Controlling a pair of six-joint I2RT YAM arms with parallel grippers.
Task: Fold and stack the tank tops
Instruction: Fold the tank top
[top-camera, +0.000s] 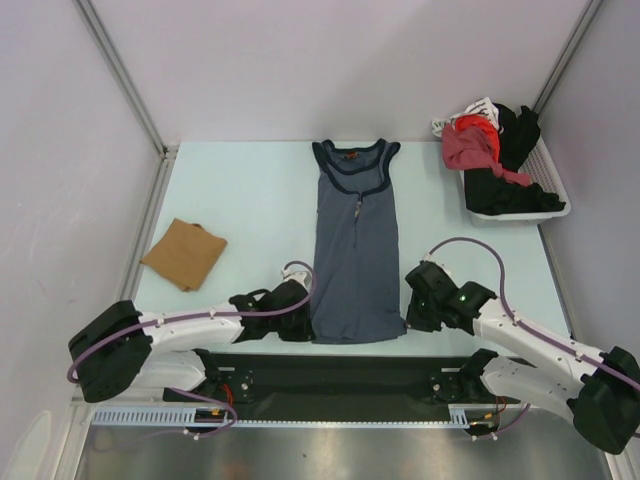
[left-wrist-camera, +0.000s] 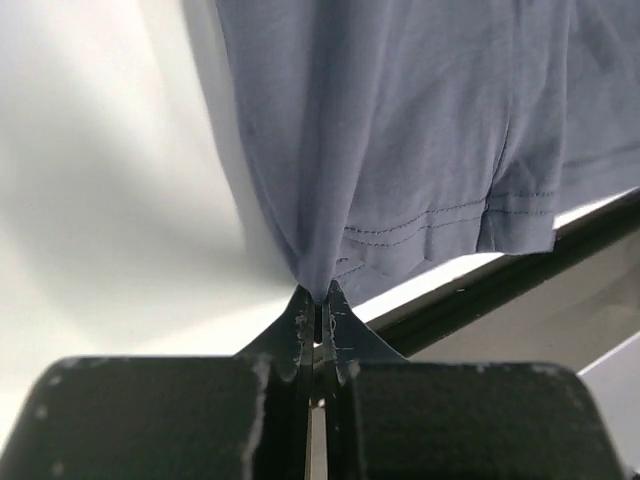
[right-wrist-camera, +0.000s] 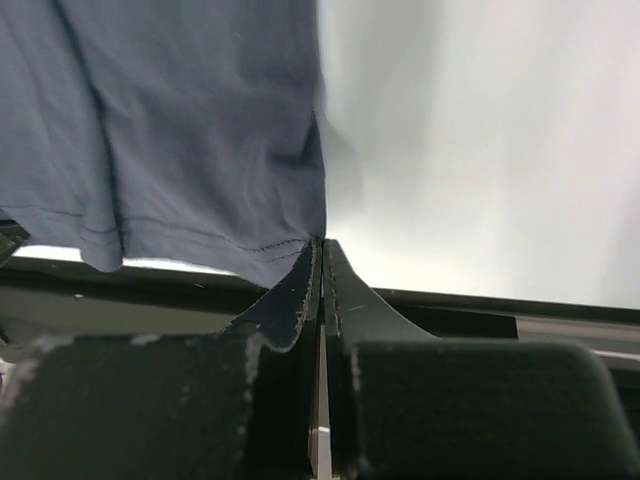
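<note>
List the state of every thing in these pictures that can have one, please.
slate-blue tank top: unfolded, flat on the table, neck at the far end, both hem corners pinched.
tan-brown tank top: folded, lying at the left, apart from the blue one.
left fingers: shut on the blue top's hem corner.
right fingers: shut on its other hem corner.
basket: holds a loose heap of clothes.

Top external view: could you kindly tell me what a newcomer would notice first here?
The slate-blue tank top lies spread flat mid-table, neck away from the arms, with the left gripper and right gripper each shut on a bottom hem corner. A folded tan-brown top sits at the left, and a white basket of red and black clothes at the far right corner.
</note>
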